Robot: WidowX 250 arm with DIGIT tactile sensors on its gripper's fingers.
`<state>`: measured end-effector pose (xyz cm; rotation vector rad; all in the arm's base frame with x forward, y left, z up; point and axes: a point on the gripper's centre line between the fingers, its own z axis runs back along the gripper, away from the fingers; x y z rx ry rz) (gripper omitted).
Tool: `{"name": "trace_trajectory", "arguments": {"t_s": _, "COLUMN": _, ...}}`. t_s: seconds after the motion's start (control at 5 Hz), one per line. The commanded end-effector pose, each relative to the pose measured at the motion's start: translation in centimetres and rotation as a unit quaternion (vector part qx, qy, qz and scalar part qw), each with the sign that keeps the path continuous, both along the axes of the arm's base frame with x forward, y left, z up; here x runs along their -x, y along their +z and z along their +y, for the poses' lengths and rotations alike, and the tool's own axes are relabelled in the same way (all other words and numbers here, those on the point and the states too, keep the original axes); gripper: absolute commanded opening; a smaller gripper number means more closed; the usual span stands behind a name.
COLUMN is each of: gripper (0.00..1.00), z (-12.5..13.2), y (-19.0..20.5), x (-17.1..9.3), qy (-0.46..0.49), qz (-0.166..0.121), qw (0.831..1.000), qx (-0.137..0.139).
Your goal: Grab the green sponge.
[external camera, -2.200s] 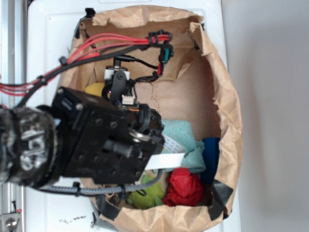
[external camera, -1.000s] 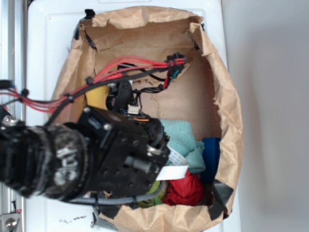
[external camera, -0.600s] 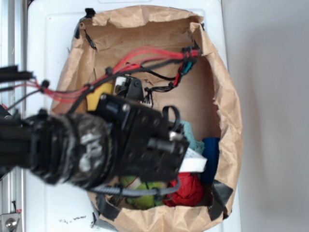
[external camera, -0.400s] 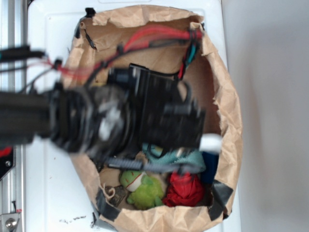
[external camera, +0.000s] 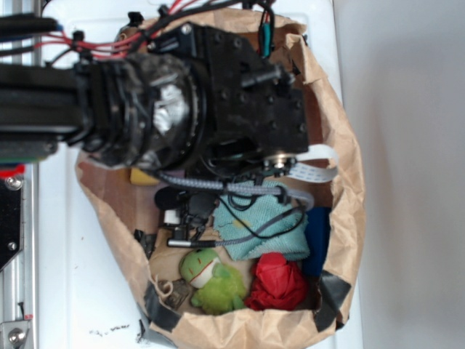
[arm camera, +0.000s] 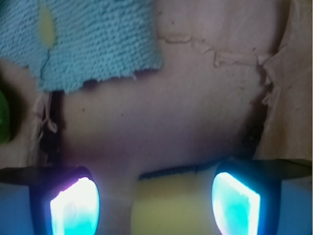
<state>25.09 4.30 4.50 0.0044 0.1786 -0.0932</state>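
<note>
Gripper (arm camera: 151,203) straddles green sponge (arm camera: 171,205) — fingers apart.

The arm hides most of the green sponge (external camera: 143,177); the wrist view's bottom edge cuts it off between the tool (arm camera: 154,203) fingers.

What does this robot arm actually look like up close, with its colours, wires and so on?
The arm is chunky and black, built from boxy bolted segments and a ribbed round joint. Red wires run along the top, a grey braided cable loops beneath and a flat white ribbon cable sticks out. The wrist view shows two glowing cyan pads.
</note>
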Motion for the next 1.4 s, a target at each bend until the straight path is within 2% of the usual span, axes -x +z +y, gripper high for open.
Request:
{"name": "trace_trajectory", "arguments": {"t_s": 0.0, "gripper": 1.00, "z": 1.1, "y": 1.5, "x": 0.0, "qy": -0.002, "qz": -0.031, "qw": 1.000, "qx": -0.005}}
{"name": "trace_trajectory", "arguments": {"t_s": 0.6, "gripper": 1.00, "z": 2.2, "y": 1.5, "x": -0.8, "qy": 0.010, "qz": -0.037, "qw": 0.999, "qx": -0.014}}
{"name": "trace_trajectory", "arguments": {"t_s": 1.2, "gripper": 1.00, "z": 3.7, "y": 1.3, "x": -1.2, "qy": 0.019, "qz": -0.027, "qw": 0.999, "qx": -0.024}}
